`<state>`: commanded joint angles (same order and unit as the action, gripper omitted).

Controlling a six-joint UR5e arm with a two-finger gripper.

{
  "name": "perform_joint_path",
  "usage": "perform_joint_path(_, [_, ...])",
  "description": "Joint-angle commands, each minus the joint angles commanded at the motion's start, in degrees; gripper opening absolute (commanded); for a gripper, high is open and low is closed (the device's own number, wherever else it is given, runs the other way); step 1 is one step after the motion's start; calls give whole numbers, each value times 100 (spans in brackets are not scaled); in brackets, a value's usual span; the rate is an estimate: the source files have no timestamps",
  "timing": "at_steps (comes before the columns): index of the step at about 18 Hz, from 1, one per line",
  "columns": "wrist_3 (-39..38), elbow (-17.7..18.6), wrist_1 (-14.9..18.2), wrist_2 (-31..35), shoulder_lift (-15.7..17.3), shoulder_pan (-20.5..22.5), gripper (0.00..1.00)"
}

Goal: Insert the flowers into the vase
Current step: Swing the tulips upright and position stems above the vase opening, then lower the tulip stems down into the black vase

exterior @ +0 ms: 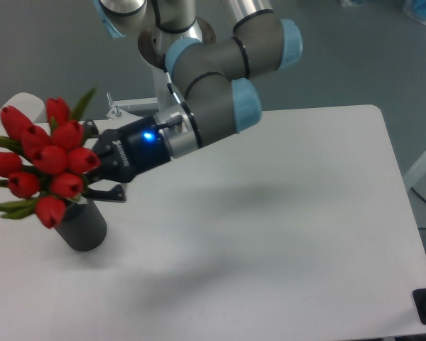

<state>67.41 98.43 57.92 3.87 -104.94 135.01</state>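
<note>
Flowers (42, 162): I see the red bunch held in the air at the table's left edge, heads toward the camera, just over the vase.
Vase (82, 224): black, upright on the table, its top hidden behind the blooms.
Pincer (99, 163): clamped on the flowers' stems.
Table (284, 213): white.

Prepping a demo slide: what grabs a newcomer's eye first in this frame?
The red flowers at far left, held tilted in the gripper just above the black vase. Next, the grey arm with blue joint caps reaching down from top centre over the white table.
</note>
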Motion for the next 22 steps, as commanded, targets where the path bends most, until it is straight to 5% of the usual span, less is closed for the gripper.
perform_joint_path(22, [1072, 642, -9, 9, -44, -132, 7])
